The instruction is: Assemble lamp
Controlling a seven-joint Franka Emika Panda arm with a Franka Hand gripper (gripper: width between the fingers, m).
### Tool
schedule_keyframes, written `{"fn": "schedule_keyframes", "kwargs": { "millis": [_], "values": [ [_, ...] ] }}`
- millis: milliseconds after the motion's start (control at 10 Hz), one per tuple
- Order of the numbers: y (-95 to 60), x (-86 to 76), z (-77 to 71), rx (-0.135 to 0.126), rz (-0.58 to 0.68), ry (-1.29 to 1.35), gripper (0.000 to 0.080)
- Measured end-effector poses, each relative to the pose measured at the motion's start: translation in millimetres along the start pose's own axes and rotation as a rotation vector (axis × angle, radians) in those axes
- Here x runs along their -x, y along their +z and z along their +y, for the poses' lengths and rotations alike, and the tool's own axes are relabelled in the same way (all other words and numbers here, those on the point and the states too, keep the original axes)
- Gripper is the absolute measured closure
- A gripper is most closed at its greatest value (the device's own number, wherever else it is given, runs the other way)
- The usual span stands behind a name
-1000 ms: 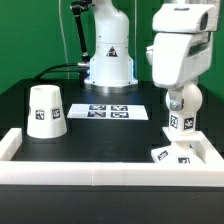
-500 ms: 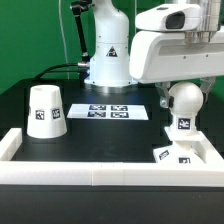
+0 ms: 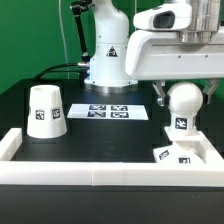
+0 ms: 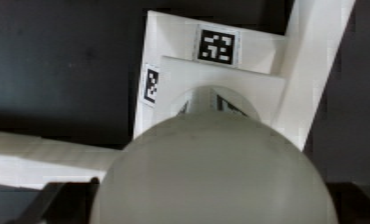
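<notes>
Now | 1 bulb (image 3: 183,105) clamped in tool (image 3: 183,92) above 1 base (image 3: 168,153) | 1 shade (image 3: 45,110) apart

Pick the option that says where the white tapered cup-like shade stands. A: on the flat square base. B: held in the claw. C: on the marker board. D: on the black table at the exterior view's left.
D: the white tapered cup-like shade stands on the black table at the exterior view's left; the white ball-shaped bulb and flat square base are at the right.
</notes>
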State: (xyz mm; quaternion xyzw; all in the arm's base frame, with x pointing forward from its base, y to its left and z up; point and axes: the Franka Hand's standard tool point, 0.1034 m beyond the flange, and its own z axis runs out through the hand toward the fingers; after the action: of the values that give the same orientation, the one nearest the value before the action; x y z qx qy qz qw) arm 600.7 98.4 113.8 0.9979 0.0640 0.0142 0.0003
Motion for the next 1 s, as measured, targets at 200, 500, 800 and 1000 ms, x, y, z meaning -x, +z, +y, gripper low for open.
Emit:
{"fn": "schedule_keyframes", "kwargs": {
  "millis": [200,500,800,1000],
  "values": [
    [0.3,2.0,-0.3,-0.001,-0.003,0.246,0.0220],
    [0.5,4.5,-2.4,-0.007,-0.032,0.598,0.0220],
    [0.1,5.1,-3.8,-0.014,-0.044,0.790,0.0220],
    [0.1,5.1,-4.7,-0.019,-0.048,0.894,0.0220]
  ]
}}
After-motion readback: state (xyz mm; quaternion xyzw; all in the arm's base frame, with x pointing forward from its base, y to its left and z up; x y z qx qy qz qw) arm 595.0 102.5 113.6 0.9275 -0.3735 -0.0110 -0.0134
